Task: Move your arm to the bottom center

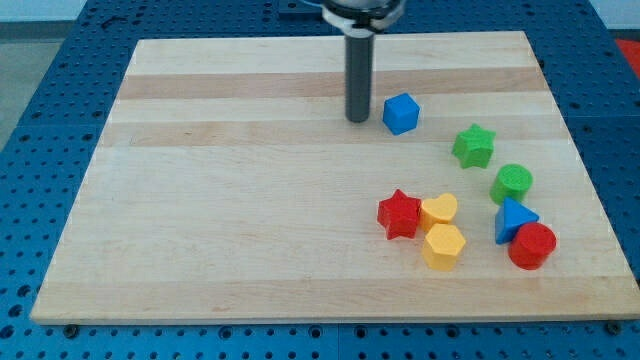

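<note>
My tip (357, 120) rests on the wooden board (220, 200) in the upper middle of the view, just left of a blue cube (401, 113) and apart from it by a small gap. Lower right lie a green star (474, 146), a green cylinder (512, 183), a blue triangle (513, 218) and a red cylinder (531, 246). A red star (399, 214), a yellow heart (439, 210) and a yellow hexagon (443, 246) cluster together below the tip.
The board lies on a blue perforated table (40, 120) that shows on all sides. The rod's dark mount (362, 10) is at the view's top edge.
</note>
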Controlling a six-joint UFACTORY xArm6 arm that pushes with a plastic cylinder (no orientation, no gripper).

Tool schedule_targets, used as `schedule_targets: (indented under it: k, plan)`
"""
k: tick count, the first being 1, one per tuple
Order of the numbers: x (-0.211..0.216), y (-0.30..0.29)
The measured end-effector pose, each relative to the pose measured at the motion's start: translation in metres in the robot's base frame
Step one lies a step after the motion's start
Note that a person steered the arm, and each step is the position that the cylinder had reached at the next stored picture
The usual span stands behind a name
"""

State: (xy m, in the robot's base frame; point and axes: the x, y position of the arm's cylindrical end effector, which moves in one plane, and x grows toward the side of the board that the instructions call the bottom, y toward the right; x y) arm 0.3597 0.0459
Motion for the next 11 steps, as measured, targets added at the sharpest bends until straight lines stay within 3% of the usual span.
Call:
schedule_targets:
  k: [3,4,5,7,8,9,11]
  plan:
    - [0.004,0.093]
    - [0.005,0.084]
    - [0.022,0.019]
    - [0.143,-0.102]
    - [0.207,-0.105]
    - [0.233,-0.059]
    - [0.199,0.015]
